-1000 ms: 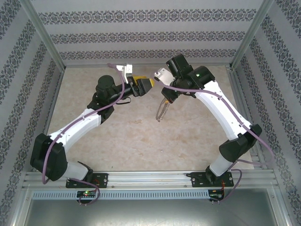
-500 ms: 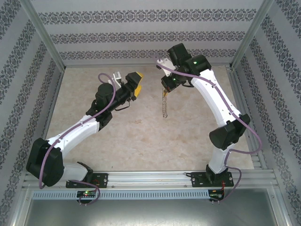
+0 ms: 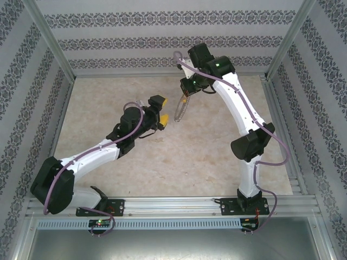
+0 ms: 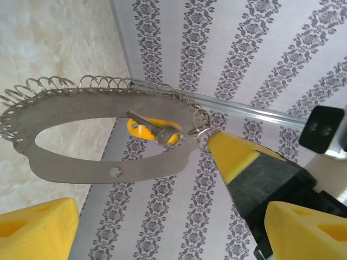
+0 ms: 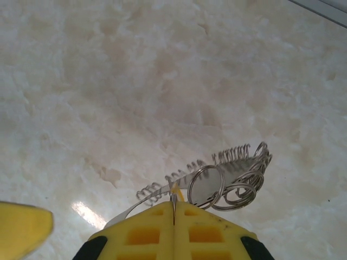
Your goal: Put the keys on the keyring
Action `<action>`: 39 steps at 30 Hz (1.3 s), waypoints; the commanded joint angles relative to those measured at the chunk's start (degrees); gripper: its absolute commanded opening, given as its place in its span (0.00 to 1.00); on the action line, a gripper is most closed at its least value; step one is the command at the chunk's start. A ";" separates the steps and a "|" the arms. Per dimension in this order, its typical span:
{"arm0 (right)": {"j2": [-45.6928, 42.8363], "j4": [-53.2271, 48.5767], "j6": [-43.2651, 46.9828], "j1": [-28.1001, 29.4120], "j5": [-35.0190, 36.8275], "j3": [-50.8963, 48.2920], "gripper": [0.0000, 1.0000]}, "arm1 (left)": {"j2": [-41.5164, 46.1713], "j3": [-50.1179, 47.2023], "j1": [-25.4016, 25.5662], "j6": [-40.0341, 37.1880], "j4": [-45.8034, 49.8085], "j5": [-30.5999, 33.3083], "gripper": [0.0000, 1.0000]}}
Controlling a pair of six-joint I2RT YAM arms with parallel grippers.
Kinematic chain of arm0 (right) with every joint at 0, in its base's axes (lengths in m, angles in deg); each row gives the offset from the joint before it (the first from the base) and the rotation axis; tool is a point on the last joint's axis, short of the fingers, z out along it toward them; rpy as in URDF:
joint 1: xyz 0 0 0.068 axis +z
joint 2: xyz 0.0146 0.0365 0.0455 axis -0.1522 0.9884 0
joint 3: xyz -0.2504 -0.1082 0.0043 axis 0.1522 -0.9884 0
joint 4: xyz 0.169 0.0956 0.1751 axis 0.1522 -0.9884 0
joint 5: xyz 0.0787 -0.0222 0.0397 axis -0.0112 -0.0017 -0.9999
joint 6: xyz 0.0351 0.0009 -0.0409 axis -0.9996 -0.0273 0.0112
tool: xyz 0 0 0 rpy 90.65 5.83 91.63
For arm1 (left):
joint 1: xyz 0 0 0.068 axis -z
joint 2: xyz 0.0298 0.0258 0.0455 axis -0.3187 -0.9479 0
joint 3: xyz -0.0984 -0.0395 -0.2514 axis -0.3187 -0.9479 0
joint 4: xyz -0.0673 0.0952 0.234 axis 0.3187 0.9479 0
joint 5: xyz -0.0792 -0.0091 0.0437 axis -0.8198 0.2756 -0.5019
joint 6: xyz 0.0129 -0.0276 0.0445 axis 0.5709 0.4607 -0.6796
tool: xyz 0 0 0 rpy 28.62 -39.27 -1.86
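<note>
The keyring (image 4: 103, 162), a flat oval metal band edged with many small wire rings, hangs in the air. My right gripper (image 4: 214, 138) is shut on its end. A small silver key with a yellow tag (image 4: 154, 130) lies against the band's inner edge beside that pinch; whether it is strung on I cannot tell. From above, the keyring (image 3: 181, 108) dangles below the right gripper (image 3: 187, 96), and my left gripper (image 3: 161, 110) stands open just to its left. In the right wrist view, the right gripper (image 5: 173, 208) pinches the band, with loose rings (image 5: 233, 187) fanned beyond it.
Beige stone-patterned tabletop (image 3: 162, 157) lies below both arms. Patterned walls with metal posts (image 3: 51, 43) enclose it on three sides. One left gripper pad (image 5: 21, 227) shows at the lower left of the right wrist view.
The right arm has pulled back toward the far wall, carrying the keyring up and left. The left gripper has dropped nearer and now sits beside the ring, its jaws slightly narrower.
</note>
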 commanded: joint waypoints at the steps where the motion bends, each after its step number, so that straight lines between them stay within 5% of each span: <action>1: 0.59 0.32 -2.97 0.28 -1.57 3.33 0.00 | -3.50 -0.72 1.37 6.05 -7.44 2.85 0.88; 12: -1.54 1.67 -3.32 1.82 -1.38 1.17 0.00 | -15.68 1.90 2.81 12.29 -23.26 7.11 0.88; 31: -3.61 5.64 -4.27 1.47 -2.70 -4.47 0.00 | -17.52 2.11 4.50 14.50 -29.52 12.39 0.88; 39: -5.43 6.99 -4.18 1.38 -3.31 -7.01 0.00 | -18.55 -0.03 4.42 14.98 -31.37 14.53 0.76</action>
